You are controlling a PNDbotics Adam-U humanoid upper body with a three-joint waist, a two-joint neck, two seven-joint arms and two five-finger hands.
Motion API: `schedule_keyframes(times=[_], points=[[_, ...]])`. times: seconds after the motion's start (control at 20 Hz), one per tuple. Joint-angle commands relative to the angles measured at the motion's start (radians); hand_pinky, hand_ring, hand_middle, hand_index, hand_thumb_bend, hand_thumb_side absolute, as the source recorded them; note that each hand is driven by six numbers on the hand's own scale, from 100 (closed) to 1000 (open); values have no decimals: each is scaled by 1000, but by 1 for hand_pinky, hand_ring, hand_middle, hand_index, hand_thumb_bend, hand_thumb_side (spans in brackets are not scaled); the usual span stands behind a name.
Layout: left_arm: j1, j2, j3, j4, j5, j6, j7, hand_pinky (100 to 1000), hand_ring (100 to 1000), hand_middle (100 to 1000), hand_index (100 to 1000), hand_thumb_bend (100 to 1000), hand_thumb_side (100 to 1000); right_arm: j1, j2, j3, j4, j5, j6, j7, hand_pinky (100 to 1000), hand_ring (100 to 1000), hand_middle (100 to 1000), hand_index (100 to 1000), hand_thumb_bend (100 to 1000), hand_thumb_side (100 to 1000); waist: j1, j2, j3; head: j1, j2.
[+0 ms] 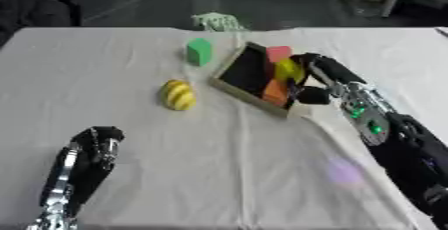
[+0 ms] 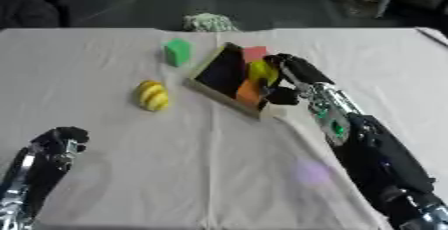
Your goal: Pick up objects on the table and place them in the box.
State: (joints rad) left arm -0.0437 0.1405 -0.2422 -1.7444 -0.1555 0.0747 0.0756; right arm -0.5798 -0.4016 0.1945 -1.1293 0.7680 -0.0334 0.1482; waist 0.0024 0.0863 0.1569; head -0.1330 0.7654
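Observation:
A shallow wooden box (image 1: 229, 88) with a black inside lies askew right of the table's middle. In it are a red block (image 1: 278, 53) and an orange block (image 1: 275, 92). My right hand (image 1: 317, 76) reaches over the box's right rim, its fingers curved round a yellow round object (image 1: 288, 70) inside the box, thumb below near the orange block. A green block (image 1: 199, 51) stands left of the box. A yellow striped, lemon-shaped object (image 1: 178, 94) lies further left and nearer. My left hand (image 1: 94, 143) rests at the lower left, fingers relaxed, holding nothing.
A white cloth (image 1: 236, 164) covers the table. A pale crumpled thing (image 1: 216, 21) sits at the far edge behind the green block. My right forearm (image 1: 398, 144) runs along the table's right side. Beyond the far edge is dark floor.

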Motion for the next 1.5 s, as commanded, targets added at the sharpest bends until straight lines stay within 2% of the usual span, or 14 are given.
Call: schedule_keyframes(times=[0.05, 0.45, 0.55, 0.65, 0.75, 1.0, 1.25, 1.3, 1.35, 1.5], points=[[-2, 10, 9, -16, 0, -1, 4, 720, 709, 621, 574, 100, 597, -15, -32, -30, -43, -20, 14, 18, 824, 846, 869, 935, 100, 407, -2, -15, -3, 3, 5], [3, 10, 10, -11, -1, -3, 5, 721, 710, 622, 574, 100, 597, -7, -64, -60, -99, -68, 30, 32, 834, 858, 900, 945, 100, 382, -6, -23, -16, 7, 5], [2, 12, 11, -12, -1, -4, 5, 721, 710, 622, 574, 100, 596, 3, -67, -67, -121, -86, 28, 26, 831, 855, 898, 945, 100, 346, -6, -24, -18, 11, 5], [-3, 24, 15, -18, -4, -3, 8, 721, 710, 622, 575, 100, 589, 22, -74, -74, -170, -115, 21, 12, 823, 846, 871, 939, 100, 203, -4, -23, -22, 15, 5], [-16, 54, 24, -36, -8, 1, 12, 722, 711, 623, 577, 100, 580, 53, -88, -80, -241, -153, 12, -6, 819, 842, 863, 937, 100, 204, -2, -24, -26, 21, 5], [-85, 199, 55, -124, -13, 35, 16, 724, 716, 631, 589, 100, 534, 176, -129, -101, -468, -291, -2, -52, 793, 814, 835, 928, 100, 257, 3, -26, -48, 49, 5], [-183, 379, 78, -178, -28, 83, -11, 731, 727, 653, 621, 100, 498, 324, -133, -138, -676, -435, -57, -85, 775, 802, 820, 922, 100, 348, 2, -25, -82, 88, 5], [-204, 417, 78, -181, -34, 91, -24, 734, 729, 660, 635, 100, 537, 348, -128, -149, -709, -452, -67, -90, 766, 791, 808, 913, 100, 423, 1, -23, -92, 98, 5], [-230, 458, 77, -181, -44, 99, -40, 738, 733, 668, 647, 109, 488, 372, -123, -162, -739, -463, -76, -95, 761, 786, 801, 909, 100, 380, 0, -22, -105, 109, 5], [-306, 562, 62, -152, -81, 120, -105, 744, 740, 686, 688, 149, 479, 428, -104, -194, -812, -487, -98, -109, 751, 776, 787, 902, 100, 416, 0, -15, -145, 143, 5]])
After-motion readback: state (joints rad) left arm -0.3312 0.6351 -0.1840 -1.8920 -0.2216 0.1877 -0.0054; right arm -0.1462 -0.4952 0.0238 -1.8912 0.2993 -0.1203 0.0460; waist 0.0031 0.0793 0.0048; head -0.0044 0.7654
